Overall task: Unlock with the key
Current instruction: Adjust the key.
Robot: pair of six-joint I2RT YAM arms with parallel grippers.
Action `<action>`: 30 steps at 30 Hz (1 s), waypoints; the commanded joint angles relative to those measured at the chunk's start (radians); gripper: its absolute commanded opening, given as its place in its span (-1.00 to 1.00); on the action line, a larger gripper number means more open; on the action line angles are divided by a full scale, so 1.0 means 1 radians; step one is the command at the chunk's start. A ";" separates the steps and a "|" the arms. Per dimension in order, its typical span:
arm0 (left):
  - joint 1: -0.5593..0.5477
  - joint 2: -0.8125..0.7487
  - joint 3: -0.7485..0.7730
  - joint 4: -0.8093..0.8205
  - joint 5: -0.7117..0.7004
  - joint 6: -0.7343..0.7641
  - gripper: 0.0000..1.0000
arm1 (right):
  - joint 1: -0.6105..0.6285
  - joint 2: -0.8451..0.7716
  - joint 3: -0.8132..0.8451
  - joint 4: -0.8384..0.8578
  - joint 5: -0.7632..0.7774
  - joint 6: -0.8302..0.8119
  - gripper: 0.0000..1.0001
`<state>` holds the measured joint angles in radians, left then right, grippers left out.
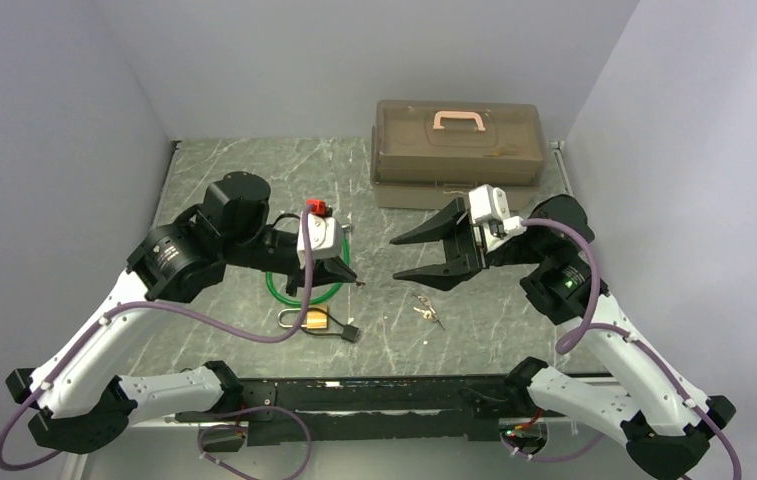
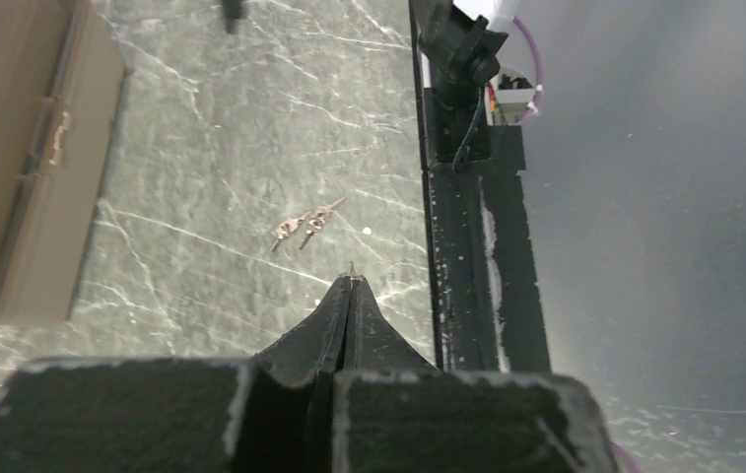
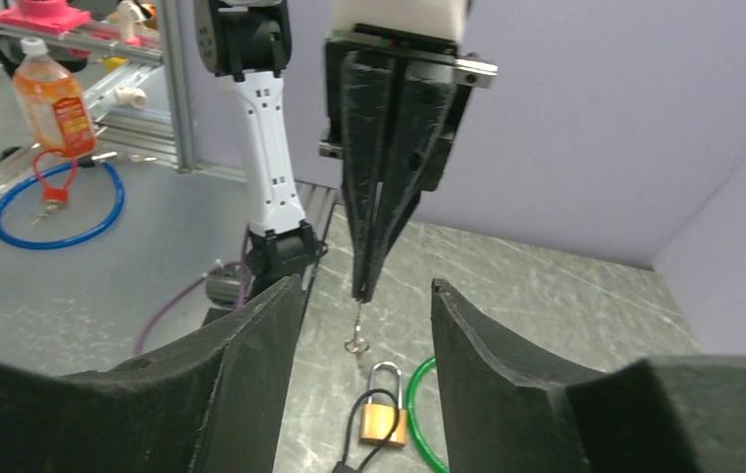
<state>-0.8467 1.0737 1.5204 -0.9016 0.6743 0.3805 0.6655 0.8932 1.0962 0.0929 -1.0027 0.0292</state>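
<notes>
Left gripper point(image 3: 361, 293) is clamping the key point(image 3: 356, 337) between closed fingertips, dangling it over the middle of the table point(image 1: 494, 340). Brass padlock point(image 3: 385, 419) is lying toward the near edge. Right gripper point(image 1: 395, 258) is standing apart, empty.

Left gripper point(image 1: 356, 283) clamped, right gripper point(image 1: 395, 258) — spread

Reads as a robotics lab from my end: test cell with plain walls point(image 1: 54, 150), marbled surface point(image 1: 254, 165), aluminium framing point(image 3: 176, 99), stray bottle point(image 3: 53, 103) outside.
</notes>
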 commanded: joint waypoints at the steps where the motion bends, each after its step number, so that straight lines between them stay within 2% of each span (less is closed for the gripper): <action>1: 0.044 -0.005 0.036 0.061 0.140 -0.127 -1.00 | 0.008 0.011 -0.018 0.048 -0.073 0.058 -0.01; 10: 0.055 -0.022 0.028 0.138 0.111 -0.150 -1.00 | 0.066 0.044 -0.073 0.092 0.035 0.069 -0.05; 23: 0.059 -0.025 0.036 0.171 0.094 -0.160 -1.00 | 0.138 0.099 -0.076 0.125 0.066 0.064 -0.18; 30: 0.061 -0.035 0.035 0.177 0.096 -0.160 -1.00 | 0.146 0.120 -0.069 0.119 0.079 0.060 -0.37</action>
<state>-0.7906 1.0615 1.5208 -0.7670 0.7540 0.2398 0.8043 1.0134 1.0119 0.1661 -0.9390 0.0998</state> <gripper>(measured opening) 0.006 0.344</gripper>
